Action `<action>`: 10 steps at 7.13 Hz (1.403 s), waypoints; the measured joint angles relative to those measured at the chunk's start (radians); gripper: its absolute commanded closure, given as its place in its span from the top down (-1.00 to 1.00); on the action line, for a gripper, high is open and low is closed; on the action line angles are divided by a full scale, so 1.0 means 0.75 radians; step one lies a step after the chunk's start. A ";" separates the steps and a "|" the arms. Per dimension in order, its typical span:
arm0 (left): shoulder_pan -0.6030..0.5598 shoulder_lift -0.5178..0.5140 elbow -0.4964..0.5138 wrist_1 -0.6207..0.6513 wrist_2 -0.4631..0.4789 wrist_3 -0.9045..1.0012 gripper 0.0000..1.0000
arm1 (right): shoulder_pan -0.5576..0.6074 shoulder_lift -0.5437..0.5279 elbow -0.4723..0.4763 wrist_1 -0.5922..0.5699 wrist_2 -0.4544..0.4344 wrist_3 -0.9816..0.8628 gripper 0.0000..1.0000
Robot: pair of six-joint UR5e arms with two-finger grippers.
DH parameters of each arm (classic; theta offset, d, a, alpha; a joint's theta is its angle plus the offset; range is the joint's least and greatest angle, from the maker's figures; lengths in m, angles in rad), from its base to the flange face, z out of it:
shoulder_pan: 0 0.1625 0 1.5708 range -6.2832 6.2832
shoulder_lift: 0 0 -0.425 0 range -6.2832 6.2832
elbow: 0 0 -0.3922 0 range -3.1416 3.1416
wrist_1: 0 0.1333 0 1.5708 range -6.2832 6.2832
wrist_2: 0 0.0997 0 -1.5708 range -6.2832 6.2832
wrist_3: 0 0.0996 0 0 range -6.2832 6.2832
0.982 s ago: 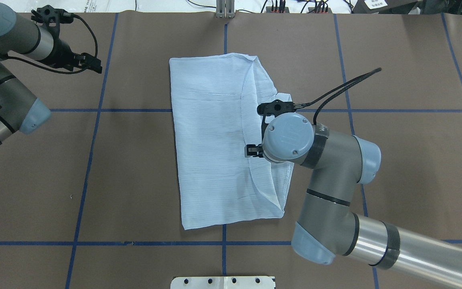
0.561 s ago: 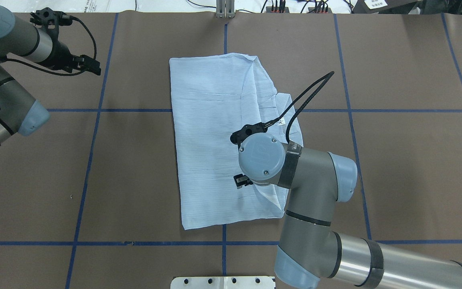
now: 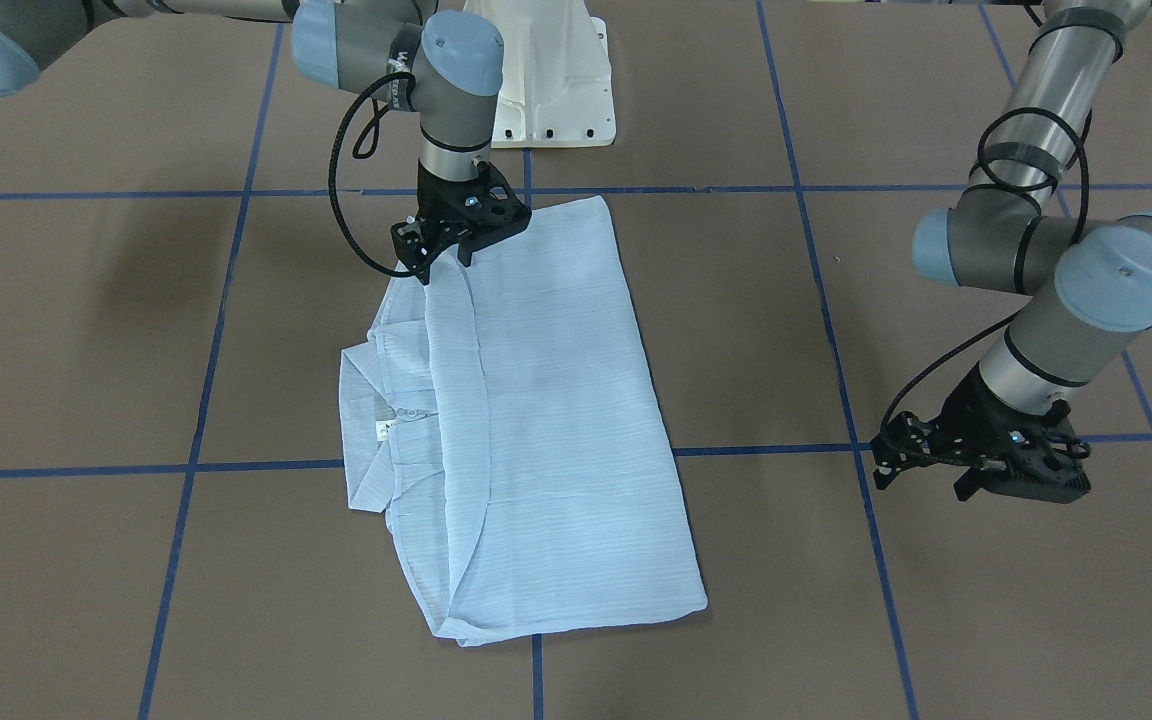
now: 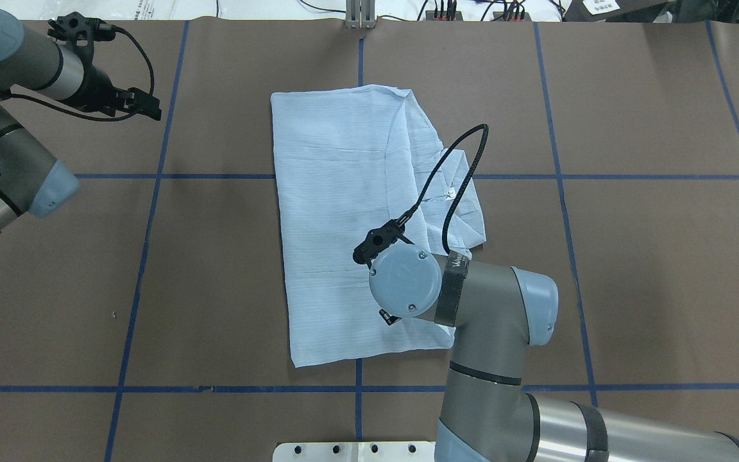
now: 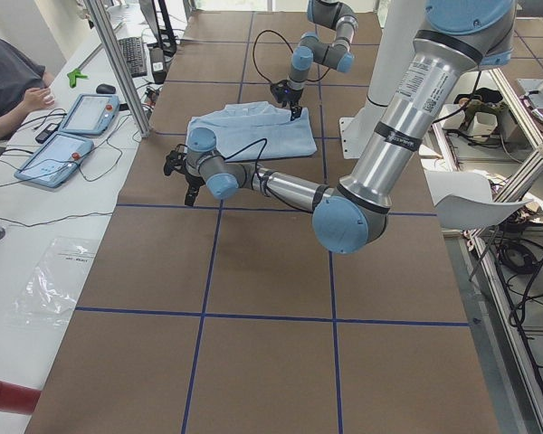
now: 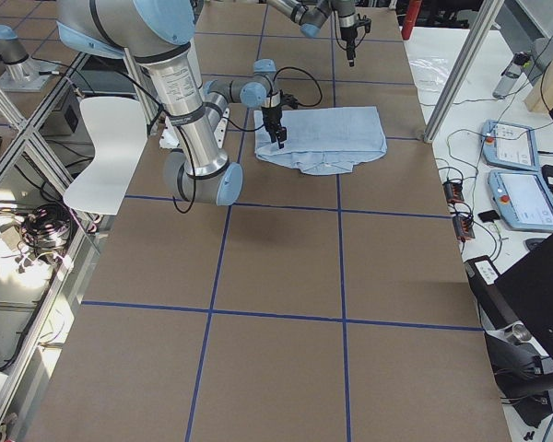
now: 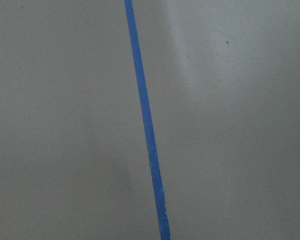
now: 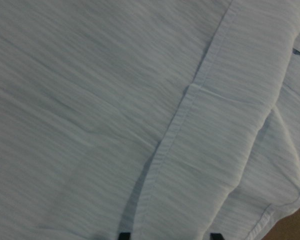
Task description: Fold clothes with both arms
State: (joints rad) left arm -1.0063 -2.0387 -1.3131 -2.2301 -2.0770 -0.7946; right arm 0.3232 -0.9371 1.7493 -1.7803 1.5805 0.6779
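The light blue striped shirt (image 4: 337, 224) lies folded into a long rectangle in the middle of the table, and it also shows in the front view (image 3: 556, 420). Its collar (image 3: 366, 400) and neck label (image 3: 383, 430) stick out from under the folded-over panel. My right gripper (image 3: 444, 262) hangs just above the shirt's corner nearest the robot base. It is open, and in the right wrist view its fingertips (image 8: 124, 235) straddle a hem of the cloth (image 8: 90, 100). My left gripper (image 4: 145, 106) is open and empty, above bare table far to the shirt's side (image 3: 976, 480).
The table is covered in brown paper with blue tape lines (image 4: 151, 176). The white pedestal base (image 3: 546, 80) stands at the robot's edge. An operator (image 5: 9, 81) sits with two tablets (image 5: 72, 127) beyond the far edge.
My right gripper has moved along the shirt's folded edge toward the robot base, from the collar area to the near corner. The left arm has barely moved.
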 measured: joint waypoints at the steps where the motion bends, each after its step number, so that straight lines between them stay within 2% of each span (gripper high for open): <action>1: 0.000 0.000 0.000 0.000 0.000 0.000 1.00 | -0.003 0.000 -0.001 -0.001 -0.002 -0.011 -0.53; 4: 0.000 0.000 0.000 0.000 0.000 0.000 1.00 | -0.027 0.003 -0.003 0.002 -0.003 -0.016 -0.32; 10: 0.000 0.000 0.000 0.000 0.000 0.000 1.00 | -0.049 -0.002 -0.007 0.001 -0.018 -0.014 -0.24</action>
State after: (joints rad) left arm -1.0063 -2.0387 -1.3131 -2.2303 -2.0774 -0.7946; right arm 0.2865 -0.9387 1.7443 -1.7793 1.5671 0.6672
